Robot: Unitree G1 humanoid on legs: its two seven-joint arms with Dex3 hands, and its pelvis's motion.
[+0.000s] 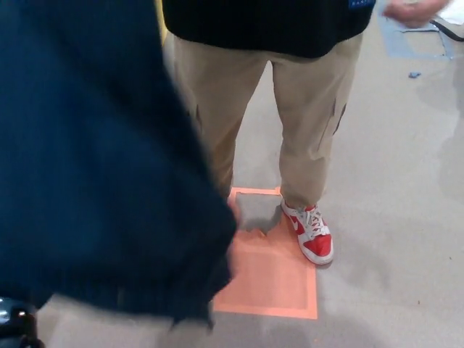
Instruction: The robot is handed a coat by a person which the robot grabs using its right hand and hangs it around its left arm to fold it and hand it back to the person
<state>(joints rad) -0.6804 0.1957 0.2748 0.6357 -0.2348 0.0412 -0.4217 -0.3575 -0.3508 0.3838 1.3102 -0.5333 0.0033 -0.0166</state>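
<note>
Navy cloth first: the dark blue fabric coat (94, 145) fills the left of my view, blurred, hanging in front of the person's khaki cargo trousers (290, 109) and over one edge of the orange square floor marking (272, 275). One red-and-white sneaker (313, 235) shows. The person's hand (407, 10) is at top right, well apart from the coat. Only part of one of my hands shows, at bottom left, so I cannot tell their grip or how the coat lies against them. I judge this the hand-back; letting go calls for the person's hold first.
</note>
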